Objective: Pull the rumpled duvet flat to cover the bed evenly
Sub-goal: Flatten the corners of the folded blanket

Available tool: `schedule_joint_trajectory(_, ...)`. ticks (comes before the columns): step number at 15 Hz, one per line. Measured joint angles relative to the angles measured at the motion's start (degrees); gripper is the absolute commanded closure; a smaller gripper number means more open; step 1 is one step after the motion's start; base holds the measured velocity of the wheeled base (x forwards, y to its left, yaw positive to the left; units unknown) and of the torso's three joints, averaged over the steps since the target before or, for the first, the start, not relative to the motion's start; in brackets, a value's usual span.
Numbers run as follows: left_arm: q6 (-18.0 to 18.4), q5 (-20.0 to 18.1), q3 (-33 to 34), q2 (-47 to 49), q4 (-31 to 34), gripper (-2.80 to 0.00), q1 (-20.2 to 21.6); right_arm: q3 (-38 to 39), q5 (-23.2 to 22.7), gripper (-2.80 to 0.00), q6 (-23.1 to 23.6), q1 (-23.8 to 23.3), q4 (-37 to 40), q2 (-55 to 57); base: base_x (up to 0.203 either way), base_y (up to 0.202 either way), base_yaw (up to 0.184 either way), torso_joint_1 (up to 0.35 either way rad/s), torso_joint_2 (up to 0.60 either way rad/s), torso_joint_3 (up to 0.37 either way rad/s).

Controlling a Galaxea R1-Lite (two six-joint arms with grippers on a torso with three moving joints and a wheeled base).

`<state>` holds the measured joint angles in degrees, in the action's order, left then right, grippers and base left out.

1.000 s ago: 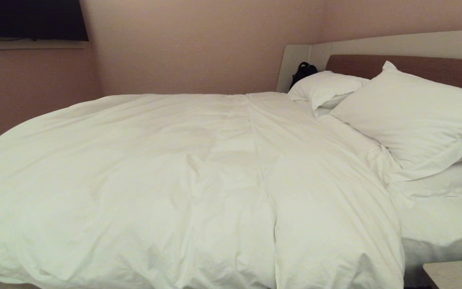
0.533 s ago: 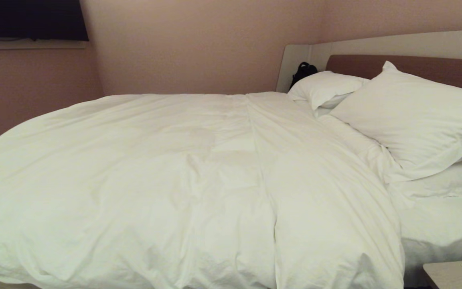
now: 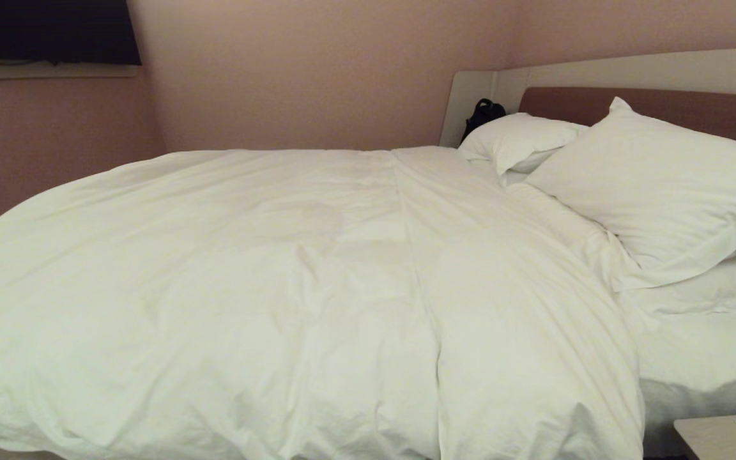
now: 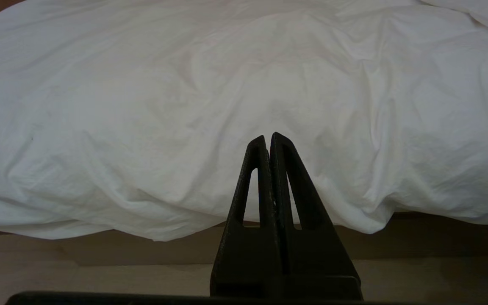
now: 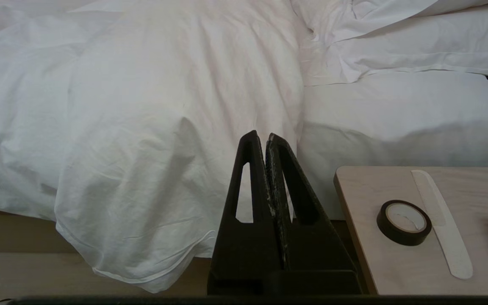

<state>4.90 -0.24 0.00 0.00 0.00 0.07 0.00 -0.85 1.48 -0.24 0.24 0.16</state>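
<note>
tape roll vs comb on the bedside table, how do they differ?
The tape roll is a dark ring with a pale core, lying flat; the comb is pale, long and narrow, with teeth along one edge. The tape roll is compact; the comb stretches well past it both ways. Both lie side by side on the pale wooden bedside table, apart from the duvet.

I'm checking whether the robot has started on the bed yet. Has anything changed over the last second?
Nothing has visibly changed. The duvet lies on the bed with the same creases, the pillows are as they were, and neither arm has entered the head view. The left tool and right tool are shut and empty, short of the duvet's hanging edge.
</note>
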Motion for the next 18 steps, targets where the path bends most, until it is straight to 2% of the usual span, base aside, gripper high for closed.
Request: schedule_joint_trajectory(18, -0.1, 0.0, 0.0, 0.0, 0.1, 0.00, 0.0, 0.0, 0.0, 0.00, 0.0, 0.0, 0.0, -0.1, 0.000, 0.000, 0.000, 0.000, 0.00, 0.000)
